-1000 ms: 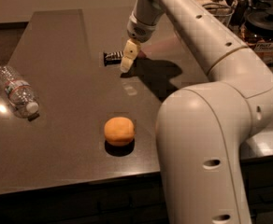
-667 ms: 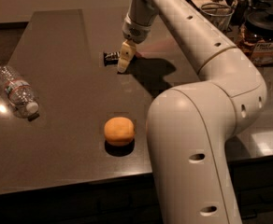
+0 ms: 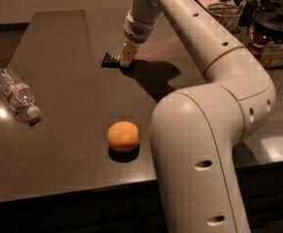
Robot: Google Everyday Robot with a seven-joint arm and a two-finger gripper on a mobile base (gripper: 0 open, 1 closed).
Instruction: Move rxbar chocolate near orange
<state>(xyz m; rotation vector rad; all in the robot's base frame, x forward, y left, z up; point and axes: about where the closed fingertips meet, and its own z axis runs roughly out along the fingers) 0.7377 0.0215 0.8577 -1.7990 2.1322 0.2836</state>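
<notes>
The rxbar chocolate (image 3: 110, 59), a small black bar, lies flat at the far middle of the dark table (image 3: 59, 42). My gripper (image 3: 127, 57) reaches down from the white arm and sits at the bar's right end, touching or just over it; that end is hidden. The orange (image 3: 123, 136) rests near the table's front edge, well in front of the bar and apart from it.
A clear plastic water bottle (image 3: 16, 95) lies on its side at the table's left. My arm's large white elbow (image 3: 214, 125) stands over the table's front right. Jars and containers (image 3: 272, 38) crowd the far right counter.
The gripper has shifted slightly left onto the bar's right end, and the arm's elbow has swung left. The orange and bottle have not moved.
</notes>
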